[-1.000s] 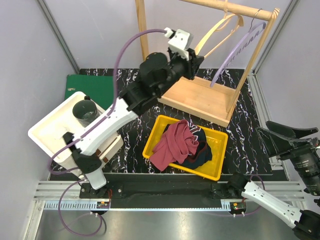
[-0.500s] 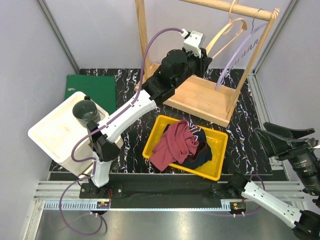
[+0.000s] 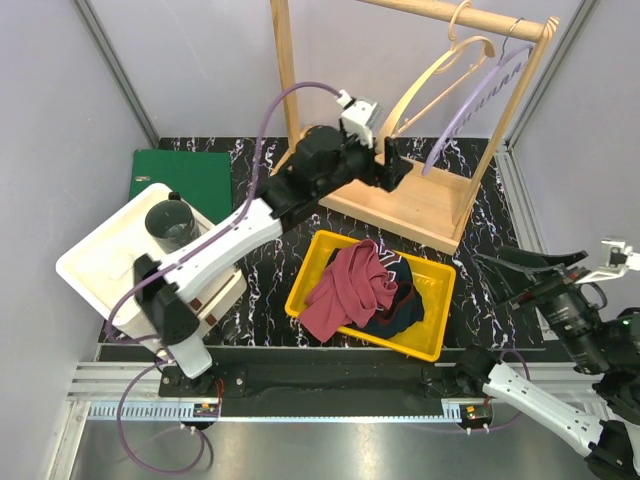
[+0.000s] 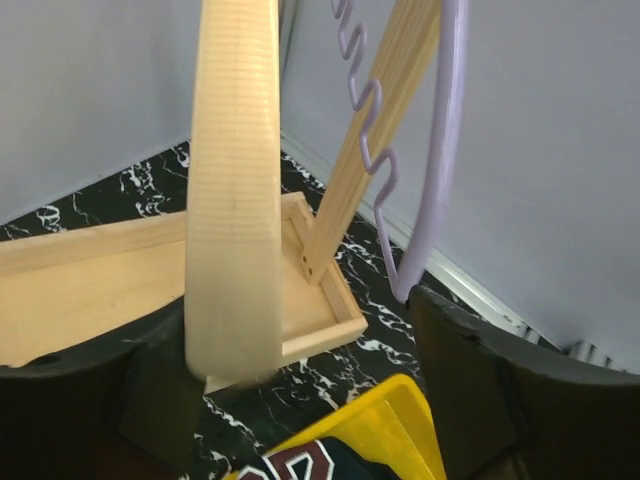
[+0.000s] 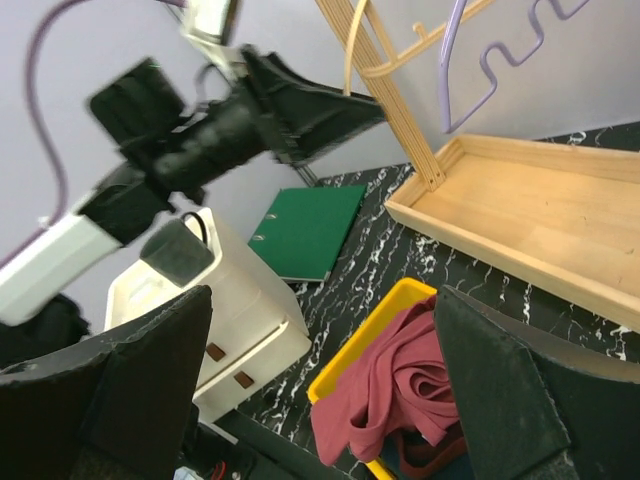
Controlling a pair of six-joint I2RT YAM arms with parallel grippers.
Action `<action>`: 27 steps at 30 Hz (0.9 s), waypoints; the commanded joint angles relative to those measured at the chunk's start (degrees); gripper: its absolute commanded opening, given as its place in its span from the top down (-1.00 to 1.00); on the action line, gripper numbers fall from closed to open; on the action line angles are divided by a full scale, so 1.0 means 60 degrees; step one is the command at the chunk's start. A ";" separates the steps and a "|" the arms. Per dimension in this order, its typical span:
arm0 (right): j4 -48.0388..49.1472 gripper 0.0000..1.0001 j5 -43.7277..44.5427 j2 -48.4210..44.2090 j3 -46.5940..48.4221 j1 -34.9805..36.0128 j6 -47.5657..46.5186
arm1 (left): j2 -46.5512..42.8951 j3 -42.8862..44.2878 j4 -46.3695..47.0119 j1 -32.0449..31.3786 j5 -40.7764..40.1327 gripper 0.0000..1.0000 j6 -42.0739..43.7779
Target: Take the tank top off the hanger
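The maroon tank top (image 3: 350, 285) lies crumpled in the yellow bin (image 3: 440, 345), off any hanger; the right wrist view shows it too (image 5: 400, 385). A bare wooden hanger (image 3: 440, 70) and a bare purple hanger (image 3: 470, 100) hang from the rack's rod. My left gripper (image 3: 392, 165) is open around the wooden hanger's lower end. In the left wrist view that hanger arm (image 4: 235, 200) passes between the wide-spread fingers of the gripper (image 4: 290, 330) without being pinched. My right gripper (image 3: 520, 278) is open and holds nothing, hovering right of the bin.
The wooden rack's tray base (image 3: 400, 195) and upright post (image 3: 283, 60) stand behind the bin. A dark garment (image 3: 405, 305) lies under the tank top. A white drawer unit (image 3: 100, 265) with a dark cup (image 3: 170, 222) stands at the left, with a green folder (image 3: 180, 172) behind it.
My left gripper has opened, letting go of the wooden hanger, and has dropped lower from the rod. The right gripper has shifted slightly and turned toward the bin.
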 commanded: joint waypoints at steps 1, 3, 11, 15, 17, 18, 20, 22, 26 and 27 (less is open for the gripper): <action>0.0786 -0.99 0.0025 0.0493 -0.0629 -0.0013 0.0238 | -0.2156 -0.1256 0.0678 0.0080 0.0983 -0.96 -0.0526; 0.1035 -0.99 -0.0033 0.0653 -0.1083 0.0002 0.0325 | -0.3035 -0.2135 0.0561 0.0080 0.1161 -0.98 -0.0688; 0.1929 -0.99 -0.0385 0.1269 -0.2795 -0.0013 0.1072 | -0.6796 -0.7051 0.1305 0.0080 0.1732 -0.98 -0.2181; 0.2222 -0.99 -0.0488 0.1285 -0.3661 -0.0013 0.1760 | -0.8206 -0.9121 0.1965 0.0080 0.2288 -0.98 -0.3162; 0.2296 -0.99 -0.0532 0.1226 -0.4376 -0.0013 0.2374 | -0.8951 -1.0381 0.2579 0.0080 0.2727 -0.98 -0.3778; 0.2311 -0.99 -0.0532 0.1138 -0.4612 -0.0013 0.2594 | -0.9202 -1.0762 0.2756 0.0080 0.2859 -0.98 -0.3925; 0.2311 -0.99 -0.0707 0.0977 -0.5316 -0.0013 0.3151 | -0.9935 -1.1861 0.3137 0.0065 0.3080 -0.98 -0.4320; 0.2325 -0.99 -0.1042 0.0597 -0.6016 0.0002 0.3662 | -1.0665 -1.3043 0.3763 0.0065 0.3240 -0.98 -0.4831; 0.2997 -1.00 -0.1863 -0.1053 -0.7717 -0.0013 0.4470 | -1.1620 -1.5142 0.5683 0.0065 0.3650 -0.98 -0.6004; 0.3260 -1.00 -0.2285 -0.1422 -0.8010 -0.0013 0.4732 | -1.1767 -1.5523 0.6702 0.0065 0.3884 -0.98 -0.6485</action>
